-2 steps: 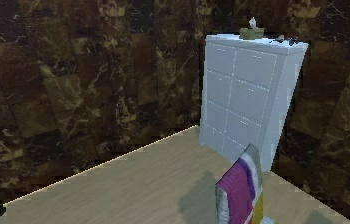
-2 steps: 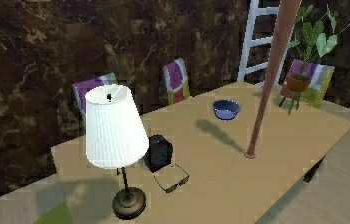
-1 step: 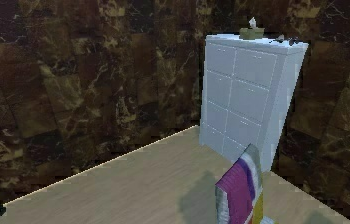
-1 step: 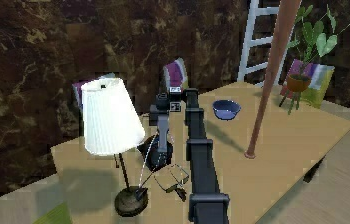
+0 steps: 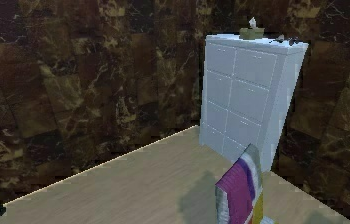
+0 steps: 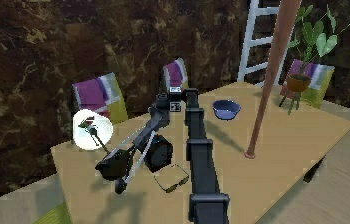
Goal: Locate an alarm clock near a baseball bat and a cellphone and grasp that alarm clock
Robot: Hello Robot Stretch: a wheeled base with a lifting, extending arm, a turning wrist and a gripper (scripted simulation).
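A white round thing with a dark mark, perhaps the alarm clock (image 6: 88, 128), sits near the left end of a wooden table (image 6: 303, 135). My arm (image 6: 198, 170) rises from the bottom edge to its white squares (image 6: 167, 104). From there the gripper (image 6: 111, 145) slants down and left toward the white thing. Dark blobs (image 6: 133, 162) and a flat tan thing (image 6: 169, 180) lie on the table around the gripper, so I cannot tell whether it holds anything. A long brown bat-like pole (image 6: 267, 80), thick at the top, stands on the table to the right.
A blue bowl (image 6: 226, 108) lies right of the arm. Chairs with purple cushions (image 6: 98, 95) stand behind the table, beside a white ladder (image 6: 258, 40) and a potted plant (image 6: 311, 50). Ahead stand a white dresser (image 5: 245, 95), a cushioned chair (image 5: 241, 190) and dark marbled walls.
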